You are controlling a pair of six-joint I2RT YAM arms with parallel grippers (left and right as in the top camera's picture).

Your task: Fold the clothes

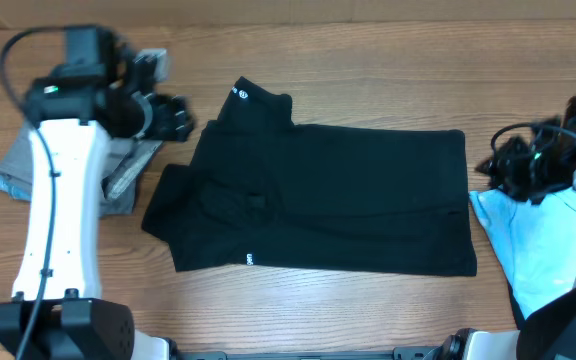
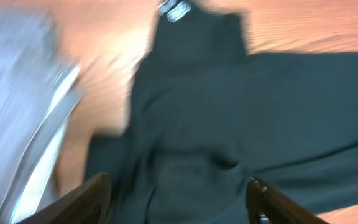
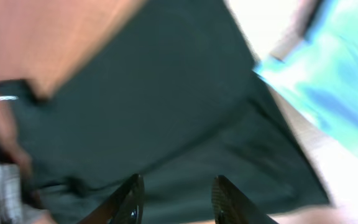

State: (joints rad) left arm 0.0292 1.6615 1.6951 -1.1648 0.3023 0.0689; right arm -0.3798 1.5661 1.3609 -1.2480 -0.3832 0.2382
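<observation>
Evidently mid-fold: black shirt lies loose, both jaws empty

Centred on the desk [image 1: 368,50], the black T-shirt [image 1: 338,200] lies as a rough rectangle. Its white neck label [image 1: 240,93] sits at 11 o'clock and a sleeve is bunched toward 8 o'clock. The left jaws hang at the shirt's 10 o'clock, fingers [image 2: 95,198] wide apart with nothing between them. The right jaws sit off its 3 o'clock edge, fingers [image 3: 131,193] also apart and empty. Neither appears to touch the cloth, so the shirt rests under its own weight. A grey garment [image 1: 123,170] at 9 o'clock and a light-blue T-shirt [image 1: 533,240] at 3 o'clock flank it, probably set aside to keep clear of the fold. Judging by the loose sleeve, more folding is needed.
</observation>
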